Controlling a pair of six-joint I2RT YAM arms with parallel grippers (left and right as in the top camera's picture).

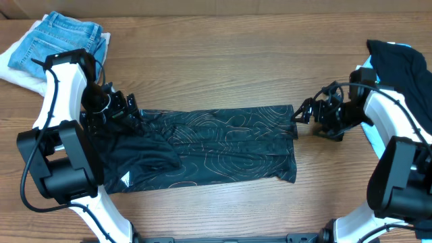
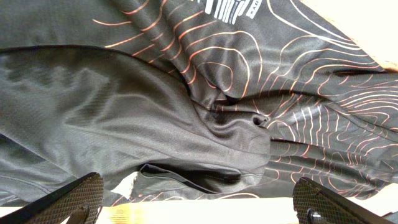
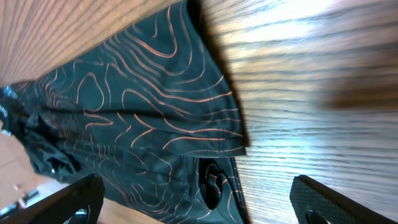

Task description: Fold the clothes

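The clothes, a black jersey (image 1: 216,148) with thin orange contour lines, lie as a long band across the middle of the table, bunched and wrinkled at the left end. My left gripper (image 1: 131,111) stands open over that crumpled left end; in the left wrist view the jersey (image 2: 186,93) fills the frame beyond the spread fingers (image 2: 81,196), with white lettering at the top. My right gripper (image 1: 302,115) is open at the jersey's right edge. In the right wrist view its gripper (image 3: 199,199) holds nothing, with the jersey's hem corner (image 3: 143,112) lying below it.
Folded blue jeans (image 1: 64,40) rest on a white cloth (image 1: 17,67) at the back left corner. A plain black garment (image 1: 405,67) lies at the far right beside the right arm. Bare wood table (image 1: 223,74) lies behind the jersey.
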